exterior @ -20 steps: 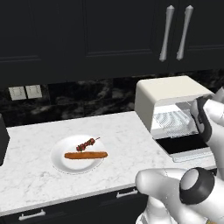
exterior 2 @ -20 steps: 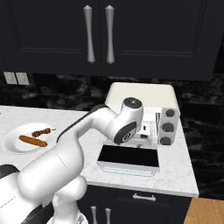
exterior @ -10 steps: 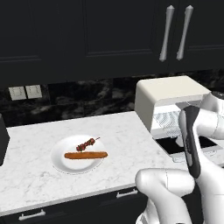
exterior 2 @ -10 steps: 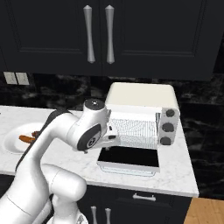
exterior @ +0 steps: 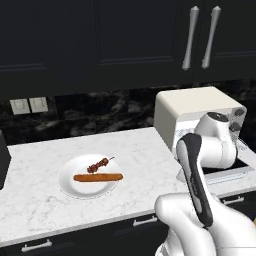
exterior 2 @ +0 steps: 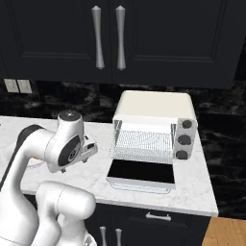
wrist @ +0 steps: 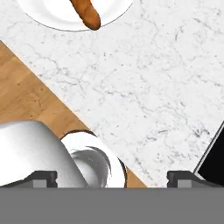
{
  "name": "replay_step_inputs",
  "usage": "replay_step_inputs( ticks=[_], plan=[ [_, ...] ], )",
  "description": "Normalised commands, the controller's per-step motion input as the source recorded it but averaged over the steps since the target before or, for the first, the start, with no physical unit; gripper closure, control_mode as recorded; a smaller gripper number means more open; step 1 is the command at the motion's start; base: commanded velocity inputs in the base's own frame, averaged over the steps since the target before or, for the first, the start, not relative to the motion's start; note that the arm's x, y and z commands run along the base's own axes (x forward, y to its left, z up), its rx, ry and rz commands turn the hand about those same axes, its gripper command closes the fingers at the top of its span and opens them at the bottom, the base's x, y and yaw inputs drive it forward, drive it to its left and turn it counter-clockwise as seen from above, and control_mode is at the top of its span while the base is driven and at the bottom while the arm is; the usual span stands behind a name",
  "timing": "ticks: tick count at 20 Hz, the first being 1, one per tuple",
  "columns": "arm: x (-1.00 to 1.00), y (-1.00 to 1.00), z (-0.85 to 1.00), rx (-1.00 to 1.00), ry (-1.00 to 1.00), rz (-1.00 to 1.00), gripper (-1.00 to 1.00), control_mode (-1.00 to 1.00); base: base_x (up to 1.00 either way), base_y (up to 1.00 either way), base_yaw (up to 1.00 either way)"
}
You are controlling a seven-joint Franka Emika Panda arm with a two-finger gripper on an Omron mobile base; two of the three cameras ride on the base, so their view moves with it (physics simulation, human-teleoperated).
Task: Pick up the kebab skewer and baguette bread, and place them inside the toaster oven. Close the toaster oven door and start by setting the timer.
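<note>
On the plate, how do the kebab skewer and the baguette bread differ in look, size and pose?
The kebab skewer is a thin stick with dark red chunks; the baguette bread is a smooth orange-brown loaf. The skewer is clearly shorter than the baguette. In the left base view the skewer lies slanted, behind the baguette, which lies about level across the picture. Both rest on the white plate, untouched by the gripper.

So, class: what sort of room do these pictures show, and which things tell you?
Most likely a kitchen, a rendered one: a toaster oven with its door open stands on a marble counter, dark cabinets hang above, and a plate holds food.
</note>
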Motion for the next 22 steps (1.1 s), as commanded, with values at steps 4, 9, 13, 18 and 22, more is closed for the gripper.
replay_step_inputs(
  ticks=[4,9,13,18,22],
  plan=[
    [0.07,1.0,0.0,-0.02,0.04,0.28,-1.0,-1.0,0.0,0.0,0.0],
    [0.43,0.83,-0.22,-0.05,0.0,0.09,-1.0,-1.0,0.0,0.0,0.0],
    [0.7,0.58,-0.13,-0.01,0.0,0.0,-1.0,-1.0,0.0,0.0,0.0],
    [0.73,0.52,-0.07,-0.01,0.01,0.03,-1.0,-1.0,0.0,0.0,0.0],
    [0.29,0.84,-0.01,-0.06,0.01,0.07,-1.0,-1.0,0.0,0.0,0.0]
  ],
)
